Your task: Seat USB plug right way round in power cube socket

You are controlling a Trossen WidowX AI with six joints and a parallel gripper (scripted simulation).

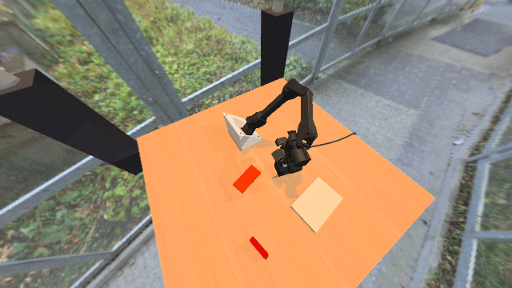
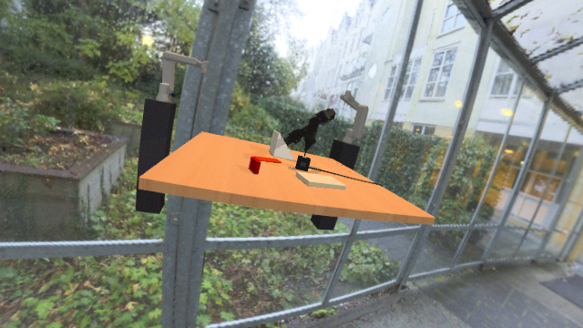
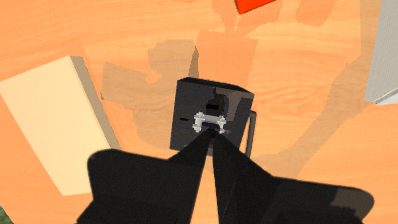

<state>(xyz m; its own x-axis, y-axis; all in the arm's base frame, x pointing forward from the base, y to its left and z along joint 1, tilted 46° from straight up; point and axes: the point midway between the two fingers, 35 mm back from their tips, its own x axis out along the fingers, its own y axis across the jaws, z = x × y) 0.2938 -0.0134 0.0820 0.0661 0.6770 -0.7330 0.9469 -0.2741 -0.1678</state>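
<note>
The black power cube [image 2: 302,164] [image 3: 188,102] stands on the table under the arm; in the top view the arm covers most of it. My gripper [image 3: 211,137] points down over the cube's top, fingertips close together, shut on the USB plug. The plug [image 3: 210,122] shows only as a small pale piece with a dark part at the fingertips, over the top socket. Its lower end and which way round it faces are hidden. How deep it sits cannot be told. Dark slots show on the cube's top beside it.
A cream block [image 1: 318,205] [image 2: 321,179] [image 3: 55,125] lies beside the cube. A red-orange block [image 1: 246,178] and a small red bar [image 1: 259,248] lie on the table [image 1: 200,224]. A white wedge [image 1: 236,130] [image 2: 281,148] stands near the arm's base. A black cable [image 1: 334,142] [image 2: 346,176] runs to the table's edge.
</note>
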